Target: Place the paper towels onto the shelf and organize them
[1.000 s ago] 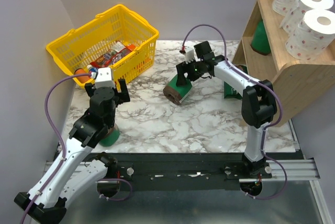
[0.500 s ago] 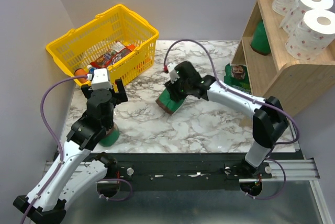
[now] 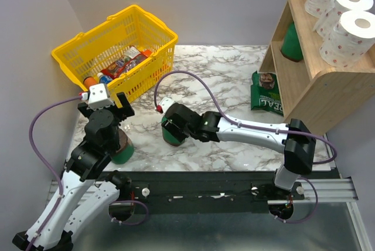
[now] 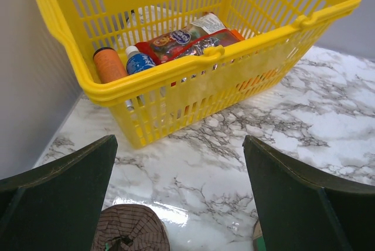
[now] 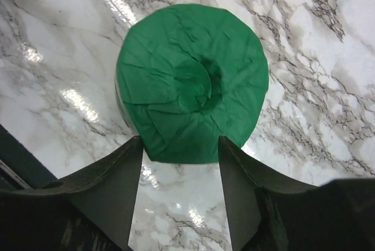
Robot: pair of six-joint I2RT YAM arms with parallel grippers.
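The green roll (image 5: 190, 84) stands on end well to the left of the shelf (image 3: 328, 87), its axis pointing up into my right gripper (image 5: 179, 141). My fingers are half spread and touch its near side; I cannot tell whether they pinch it. I judge this arm better placed to carry it. My left gripper (image 4: 179, 145) hangs spread wide, even farther from the shelf.

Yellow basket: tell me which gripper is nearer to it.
Left. The left gripper sits just in front of the yellow basket, facing its near wall. The right gripper is at the green roll, farther right toward the table's near edge.
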